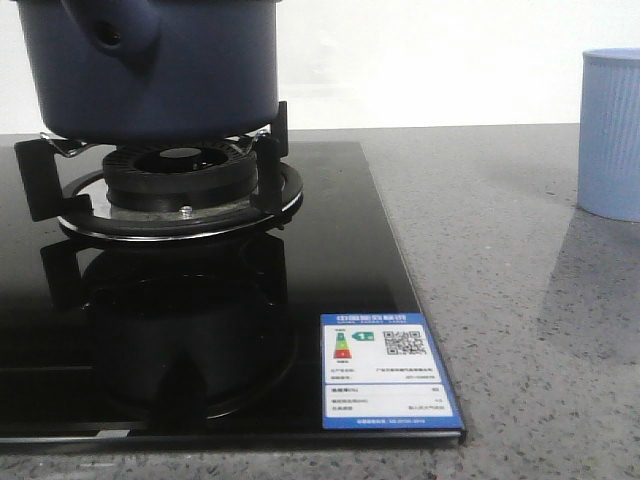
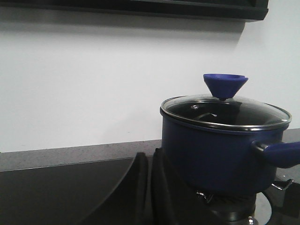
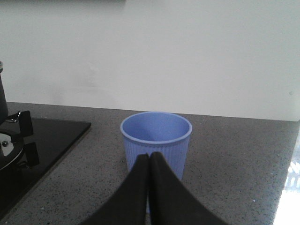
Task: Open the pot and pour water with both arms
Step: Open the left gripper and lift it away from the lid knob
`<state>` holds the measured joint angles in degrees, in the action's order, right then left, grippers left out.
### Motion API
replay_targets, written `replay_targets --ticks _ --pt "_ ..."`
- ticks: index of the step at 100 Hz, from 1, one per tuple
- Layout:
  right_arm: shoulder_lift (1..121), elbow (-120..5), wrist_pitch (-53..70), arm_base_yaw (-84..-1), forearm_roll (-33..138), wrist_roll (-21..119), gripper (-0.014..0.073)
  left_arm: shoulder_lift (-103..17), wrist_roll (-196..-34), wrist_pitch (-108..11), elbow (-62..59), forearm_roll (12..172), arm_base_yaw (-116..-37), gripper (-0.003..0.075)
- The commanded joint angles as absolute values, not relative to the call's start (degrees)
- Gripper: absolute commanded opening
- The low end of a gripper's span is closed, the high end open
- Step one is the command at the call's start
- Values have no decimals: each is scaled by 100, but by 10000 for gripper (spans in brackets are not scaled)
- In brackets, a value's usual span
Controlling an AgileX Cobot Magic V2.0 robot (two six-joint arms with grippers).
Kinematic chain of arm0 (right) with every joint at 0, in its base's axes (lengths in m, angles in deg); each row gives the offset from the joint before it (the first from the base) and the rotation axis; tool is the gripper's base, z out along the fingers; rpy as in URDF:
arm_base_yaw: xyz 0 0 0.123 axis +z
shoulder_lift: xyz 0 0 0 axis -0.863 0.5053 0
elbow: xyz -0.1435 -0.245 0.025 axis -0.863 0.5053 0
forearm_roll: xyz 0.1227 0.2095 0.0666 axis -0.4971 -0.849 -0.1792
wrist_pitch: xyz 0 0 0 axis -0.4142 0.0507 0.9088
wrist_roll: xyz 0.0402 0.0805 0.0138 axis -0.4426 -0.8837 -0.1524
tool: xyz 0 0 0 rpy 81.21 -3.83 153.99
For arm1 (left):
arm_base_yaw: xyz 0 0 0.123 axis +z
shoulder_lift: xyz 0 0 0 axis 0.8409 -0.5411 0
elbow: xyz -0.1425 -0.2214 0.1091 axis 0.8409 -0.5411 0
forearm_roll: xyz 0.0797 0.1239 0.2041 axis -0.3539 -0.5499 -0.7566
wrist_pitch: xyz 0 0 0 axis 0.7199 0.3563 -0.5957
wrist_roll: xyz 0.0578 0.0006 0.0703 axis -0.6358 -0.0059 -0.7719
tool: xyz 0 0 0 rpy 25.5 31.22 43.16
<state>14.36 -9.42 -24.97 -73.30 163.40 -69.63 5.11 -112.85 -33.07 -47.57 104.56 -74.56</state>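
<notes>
Pot (image 1: 150, 70) on hob; energy label (image 1: 385, 372) text illegible.

Black glass hob (image 1: 330, 250) — energy label (image 1: 385, 370), ribbed blue cup (image 3: 156, 143) on grey counter (image 1: 520, 300)

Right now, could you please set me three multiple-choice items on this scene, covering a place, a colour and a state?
1. Where does the pot stand?
A. on the burner
B. on the bare counter
C. inside the cup

2. What colour is the cup?
A. red
B. light blue
C. black

3. How is the pot's lid?
A. off, lying on the counter
B. held up by a gripper
C. on the pot

Answers:
1 A, since the pot rests on the burner supports in the front view.
2 B, since its ribbed wall is light blue.
3 C, since the glass lid sits on the rim in the left wrist view.
</notes>
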Motion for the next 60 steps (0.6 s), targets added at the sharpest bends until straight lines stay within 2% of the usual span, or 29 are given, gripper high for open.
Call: replay_targets --ticks 1,60 --pt "1465 -1033 -2426 -7323 16224 -6895 -41 463 -11287 -2949 -4597 10495 -7440 -16" --pt "1465 -1020 -2465 -7323 16224 -6895 -41 463 -11287 -2949 -4610 10495 -7440 -16"
